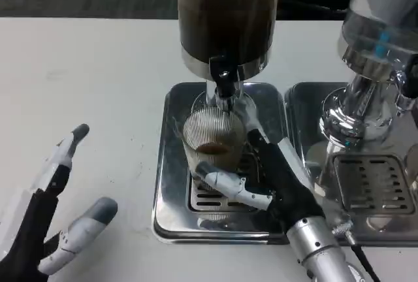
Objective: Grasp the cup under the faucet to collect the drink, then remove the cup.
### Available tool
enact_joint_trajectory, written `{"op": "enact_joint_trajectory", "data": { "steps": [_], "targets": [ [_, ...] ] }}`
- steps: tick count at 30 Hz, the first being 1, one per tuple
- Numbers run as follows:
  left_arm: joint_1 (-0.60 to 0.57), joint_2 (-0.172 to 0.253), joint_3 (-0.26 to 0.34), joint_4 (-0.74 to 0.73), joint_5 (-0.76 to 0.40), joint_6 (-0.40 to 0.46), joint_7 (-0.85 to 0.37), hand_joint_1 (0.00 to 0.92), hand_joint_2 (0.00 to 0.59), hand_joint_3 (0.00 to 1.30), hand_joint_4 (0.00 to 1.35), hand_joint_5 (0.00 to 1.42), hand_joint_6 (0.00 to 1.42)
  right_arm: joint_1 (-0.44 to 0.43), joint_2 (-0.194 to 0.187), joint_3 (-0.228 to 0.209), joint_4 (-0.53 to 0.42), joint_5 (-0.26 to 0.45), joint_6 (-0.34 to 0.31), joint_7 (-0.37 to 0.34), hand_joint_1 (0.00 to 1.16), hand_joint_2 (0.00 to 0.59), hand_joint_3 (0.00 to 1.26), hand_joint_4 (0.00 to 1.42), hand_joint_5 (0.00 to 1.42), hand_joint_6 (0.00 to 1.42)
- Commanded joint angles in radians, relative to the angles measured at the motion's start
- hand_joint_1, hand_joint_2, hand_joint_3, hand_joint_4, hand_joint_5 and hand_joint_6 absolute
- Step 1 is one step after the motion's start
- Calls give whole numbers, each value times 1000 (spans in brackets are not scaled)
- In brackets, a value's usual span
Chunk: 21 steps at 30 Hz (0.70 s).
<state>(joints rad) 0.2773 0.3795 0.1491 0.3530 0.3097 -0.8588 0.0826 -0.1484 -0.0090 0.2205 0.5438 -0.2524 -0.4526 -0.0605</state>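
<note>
So the right hand point(277, 184) has its fingers open around the ribbed clear cup point(214, 140). One white finger point(230, 187) curls across the front of the cup low down, and the dark fingers are at its right side, but the cup isn't clamped between them yet. There's a bit of brown drink sitting in the bottom of the cup, just above that front finger.

The cup stands on the slotted grate of the steel drip tray point(171, 164), right under the black faucet point(224, 81) of the dispenser point(225, 14), which has a tank full of dark liquid. The faucet sits straight above the cup's rim, on the far side of the open fingers. I can't tell whether anything is pouring right now.

The left hand point(49, 220) hovers well off to the left of the tray above the white table point(98, 86), fingers spread apart and holding nothing, grey fingertips pointing up and away from the robot.

To the right of the right hand there's a second dispenser point(372, 53) with a chrome base, standing over its own drip tray point(366, 181).
</note>
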Motion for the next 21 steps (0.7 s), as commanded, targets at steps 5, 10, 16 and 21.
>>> {"op": "enact_joint_trajectory", "data": {
  "steps": [5, 10, 16, 21],
  "targets": [
    [17, 12, 0, 12, 2, 8, 6, 0, 114, 24, 0, 0, 0, -20, 17, 13, 34, -6, -4, 0, 703, 196, 0, 0, 0, 0],
    [21, 15, -12, 18, 32, 16, 8, 0, 117, 24, 0, 0, 0, -27, 22, 11, 46, -2, -5, 1, 708, 198, 0, 0, 0, 0],
    [28, 12, -15, 19, 30, 25, 11, 0, 120, 32, 0, 0, 0, -23, 28, 16, 52, -1, -15, 3, 748, 187, 0, 0, 0, 77],
    [29, 9, -15, 23, 23, 28, 12, 0, 122, 34, 0, 0, 0, -23, 26, 22, 47, -7, -16, 4, 780, 179, 0, 1, 22, 145]
  ]
}}
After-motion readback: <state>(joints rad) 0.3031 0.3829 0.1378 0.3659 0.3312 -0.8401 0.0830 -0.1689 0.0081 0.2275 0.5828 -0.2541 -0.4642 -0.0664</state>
